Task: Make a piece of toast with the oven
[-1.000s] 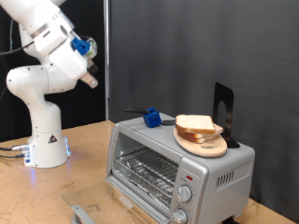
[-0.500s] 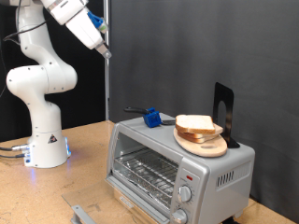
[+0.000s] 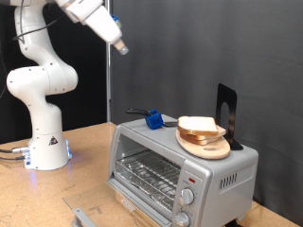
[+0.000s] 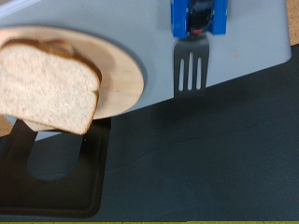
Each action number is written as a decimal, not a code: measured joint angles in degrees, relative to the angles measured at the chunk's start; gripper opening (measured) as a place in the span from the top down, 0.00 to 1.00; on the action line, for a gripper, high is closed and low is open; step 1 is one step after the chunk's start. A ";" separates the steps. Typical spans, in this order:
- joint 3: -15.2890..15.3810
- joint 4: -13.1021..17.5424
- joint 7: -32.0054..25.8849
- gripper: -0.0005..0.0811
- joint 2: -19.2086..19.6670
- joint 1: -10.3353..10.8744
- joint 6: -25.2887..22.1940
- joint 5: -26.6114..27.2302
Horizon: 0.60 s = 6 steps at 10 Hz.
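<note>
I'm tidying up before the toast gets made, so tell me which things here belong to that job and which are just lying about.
Part of the job:
- slice of bread, lying on the wooden plate
- toaster oven, door open
- gripper, high up, holding nothing

Just lying about:
- wooden plate on top of the oven
- blue-handled spatula on the oven top
- black stand behind the plate

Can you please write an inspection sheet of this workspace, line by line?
Surface: brown wooden table, carrying the robot base and oven.
Job's things: silver toaster oven, door open; pale white bread slice on round wooden plate on the oven's top.
Clutter: blue-handled metal spatula and black stand on the oven.
Hand: hand high above the oven, holding nothing visible.
Cables: grey cables by the robot base.
Surroundings: black backdrop.
</note>
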 joint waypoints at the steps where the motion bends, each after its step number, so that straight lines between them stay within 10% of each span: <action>1: 1.93 -0.63 0.78 0.16 -0.13 0.10 1.39 -0.55; 6: 6.89 -4.94 2.36 0.16 -0.27 0.04 4.50 -4.40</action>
